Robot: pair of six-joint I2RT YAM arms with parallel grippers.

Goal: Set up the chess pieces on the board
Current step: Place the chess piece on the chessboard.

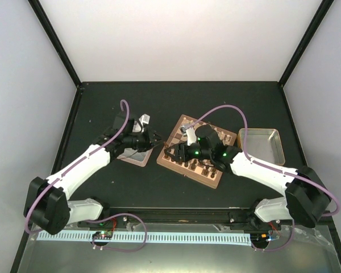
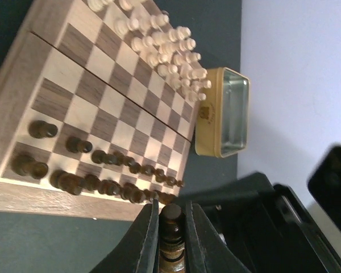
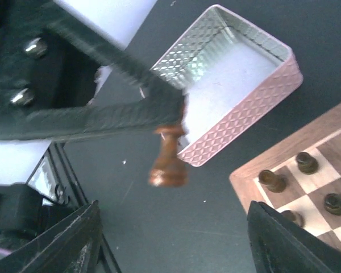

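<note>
The board (image 1: pixel 207 170) lies mid-table. In the left wrist view the board's rim (image 2: pixel 23 196) shows, with two rows of dark brown chess pieces (image 2: pixel 102 170) along its near edge and cream chessmen at the far end. My left gripper (image 1: pixel 157 139) is shut on one dark brown piece (image 2: pixel 171 223), held above the table just left of the board. In the right wrist view this piece (image 3: pixel 169 160) hangs from the left fingers (image 3: pixel 131 116). My right gripper (image 3: pixel 176 250) is open, its fingers (image 3: pixel 74 242) spread wide, facing that piece and apart from it; in the top view the right gripper (image 1: pixel 169 151) is at the board's left corner.
An empty pink patterned tray (image 3: pixel 256 96) lies on the dark table left of the board, under my left arm (image 1: pixel 133 157). A gold metal tin (image 1: pixel 261 146) stands right of the board and also shows in the left wrist view (image 2: pixel 224 114). White walls enclose the table.
</note>
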